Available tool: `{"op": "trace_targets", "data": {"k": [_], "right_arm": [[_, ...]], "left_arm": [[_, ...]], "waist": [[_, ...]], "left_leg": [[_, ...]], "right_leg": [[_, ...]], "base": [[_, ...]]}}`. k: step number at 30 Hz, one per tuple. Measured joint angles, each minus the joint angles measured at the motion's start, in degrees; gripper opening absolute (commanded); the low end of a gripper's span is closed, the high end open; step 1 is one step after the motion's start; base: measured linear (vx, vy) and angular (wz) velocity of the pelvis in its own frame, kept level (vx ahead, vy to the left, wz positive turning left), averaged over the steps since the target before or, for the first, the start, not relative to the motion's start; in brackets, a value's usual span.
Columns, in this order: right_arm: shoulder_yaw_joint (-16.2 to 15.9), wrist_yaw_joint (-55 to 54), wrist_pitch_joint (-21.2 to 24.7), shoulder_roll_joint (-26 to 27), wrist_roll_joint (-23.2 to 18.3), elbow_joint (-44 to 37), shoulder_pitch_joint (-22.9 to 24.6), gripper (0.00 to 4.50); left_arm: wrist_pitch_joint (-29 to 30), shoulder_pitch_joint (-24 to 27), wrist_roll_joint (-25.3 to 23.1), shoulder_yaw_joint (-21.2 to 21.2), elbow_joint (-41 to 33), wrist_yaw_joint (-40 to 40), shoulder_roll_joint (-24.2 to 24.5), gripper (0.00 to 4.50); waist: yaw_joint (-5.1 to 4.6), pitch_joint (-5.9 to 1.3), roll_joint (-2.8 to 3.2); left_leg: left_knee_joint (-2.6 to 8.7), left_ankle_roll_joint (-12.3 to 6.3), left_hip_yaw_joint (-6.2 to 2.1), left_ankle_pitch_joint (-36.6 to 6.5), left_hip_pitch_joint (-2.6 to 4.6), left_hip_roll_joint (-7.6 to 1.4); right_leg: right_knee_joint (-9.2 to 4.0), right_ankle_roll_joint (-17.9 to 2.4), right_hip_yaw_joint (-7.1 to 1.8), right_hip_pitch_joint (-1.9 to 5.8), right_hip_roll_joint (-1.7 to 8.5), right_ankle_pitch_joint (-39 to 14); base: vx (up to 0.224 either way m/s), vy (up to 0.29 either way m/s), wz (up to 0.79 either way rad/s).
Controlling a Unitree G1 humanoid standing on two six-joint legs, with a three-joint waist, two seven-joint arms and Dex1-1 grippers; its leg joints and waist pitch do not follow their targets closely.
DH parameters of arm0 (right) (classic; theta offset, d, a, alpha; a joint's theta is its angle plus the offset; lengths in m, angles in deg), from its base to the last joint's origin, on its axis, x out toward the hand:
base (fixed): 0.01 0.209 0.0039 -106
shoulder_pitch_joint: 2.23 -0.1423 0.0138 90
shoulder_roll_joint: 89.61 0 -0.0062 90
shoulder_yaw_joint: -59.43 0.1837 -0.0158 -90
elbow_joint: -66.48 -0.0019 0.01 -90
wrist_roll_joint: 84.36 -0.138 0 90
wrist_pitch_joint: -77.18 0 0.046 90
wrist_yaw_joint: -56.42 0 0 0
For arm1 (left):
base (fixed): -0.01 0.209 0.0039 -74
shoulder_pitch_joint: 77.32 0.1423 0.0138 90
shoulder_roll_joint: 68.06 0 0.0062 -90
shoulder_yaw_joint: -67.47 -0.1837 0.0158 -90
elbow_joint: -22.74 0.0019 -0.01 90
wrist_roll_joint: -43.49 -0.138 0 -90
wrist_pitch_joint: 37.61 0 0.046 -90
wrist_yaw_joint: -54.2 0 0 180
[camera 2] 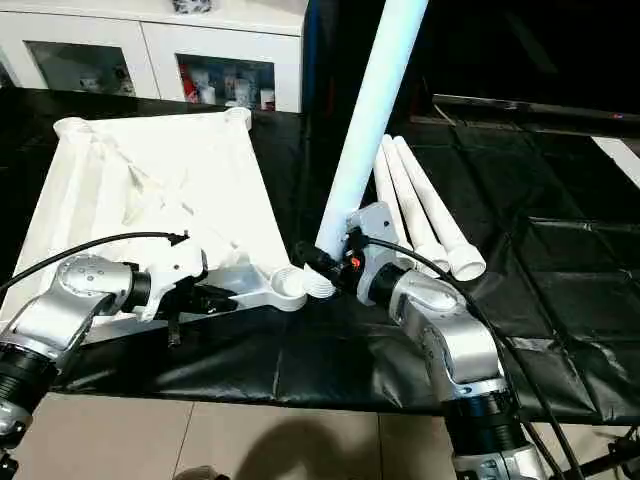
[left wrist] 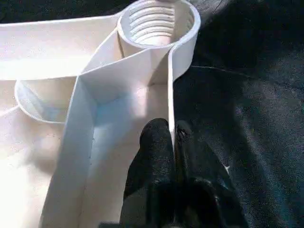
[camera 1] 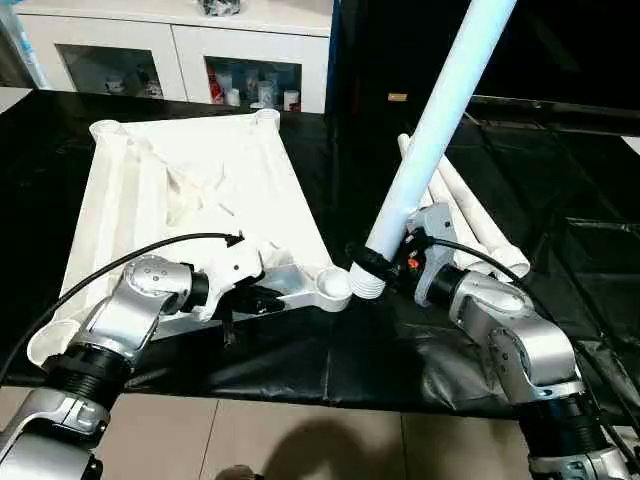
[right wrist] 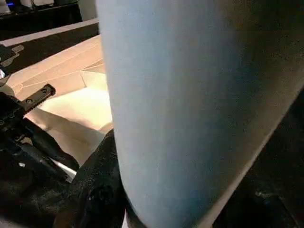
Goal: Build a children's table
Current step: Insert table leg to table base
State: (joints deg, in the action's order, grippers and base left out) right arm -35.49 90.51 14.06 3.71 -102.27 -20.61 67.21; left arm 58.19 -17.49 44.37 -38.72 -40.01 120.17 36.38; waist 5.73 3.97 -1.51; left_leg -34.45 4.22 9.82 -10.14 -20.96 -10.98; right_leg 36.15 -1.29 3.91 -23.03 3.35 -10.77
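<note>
Head camera: the tabletop lies underside-up on the black worktop, and the right claw is clamped round a leg, its threaded end just beside the near corner socket. Three spare legs lie past that socket.

Left wrist: the left claw is pinched on the rim wall running up to the socket.

Right wrist: mostly leg.

I'd stand the leg upright over the socket before twisting, or it'll likely cross-thread.
</note>
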Motion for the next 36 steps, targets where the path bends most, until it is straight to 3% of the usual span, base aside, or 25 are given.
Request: {"op": "trace_targets", "data": {"k": [9,17,22,27,28,36], "right_arm": [[0.1,1.7,-1.0,1.0,-1.1,0.7,-1.0,1.90],[-0.4,3.3,-9.0,3.1,-0.3,3.1,-3.3,1.90],[-1.1,4.9,-5.3,2.1,-0.5,5.4,-4.3,1.90],[-1.3,5.4,-5.8,2.8,-0.4,9.9,-5.1,1.90],[-1.3,5.6,-5.9,2.9,-0.4,10.1,-5.1,1.90],[-2.4,6.4,-6.3,3.8,0.2,11.4,-5.8,1.90]], "left_arm": [[0.2,-0.1,0.1,0.2,0.1,0.5,-0.1,0.00],[0.1,-0.7,0.0,0.0,0.8,0.9,-0.1,0.00],[0.0,-1.2,0.0,0.0,1.7,1.2,-0.3,0.00],[0.2,-2.1,-0.1,0.1,3.1,0.6,-0.9,0.00],[0.4,-2.1,-0.1,0.1,3.2,0.7,-0.9,0.44],[0.9,-2.6,0.0,0.2,3.4,0.6,-0.9,1.00]], "waist": [[0.04,0.00,0.00],[0.08,0.00,-0.01],[0.09,0.00,-0.01],[0.10,0.00,-0.01],[0.09,0.00,-0.01],[0.08,0.00,-0.01]], "left_leg": [[0.01,0.00,0.00,0.0,-0.02,0.00],[0.01,0.00,0.00,0.0,-0.03,0.00],[0.01,0.00,0.00,0.0,-0.03,0.00],[0.01,0.00,0.00,0.0,-0.03,0.00],[0.01,0.00,0.00,0.0,-0.02,0.00],[0.01,0.00,0.00,0.0,-0.08,-0.01]], "right_leg": [[0.00,0.0,0.00,-0.02,0.00,0.0],[0.00,0.0,0.00,-0.02,0.00,0.0],[0.00,0.0,0.01,-0.01,0.00,0.0],[0.01,-0.1,0.01,-0.01,0.00,0.1],[0.01,-0.1,0.01,-0.01,0.00,0.1],[-0.02,-0.3,0.01,-0.04,0.00,0.2]], "base": [[0.000,0.000,0.00],[0.000,0.000,0.00],[0.000,0.000,0.00],[0.000,0.000,0.00],[0.000,0.000,0.00],[0.000,0.000,0.00]]}}
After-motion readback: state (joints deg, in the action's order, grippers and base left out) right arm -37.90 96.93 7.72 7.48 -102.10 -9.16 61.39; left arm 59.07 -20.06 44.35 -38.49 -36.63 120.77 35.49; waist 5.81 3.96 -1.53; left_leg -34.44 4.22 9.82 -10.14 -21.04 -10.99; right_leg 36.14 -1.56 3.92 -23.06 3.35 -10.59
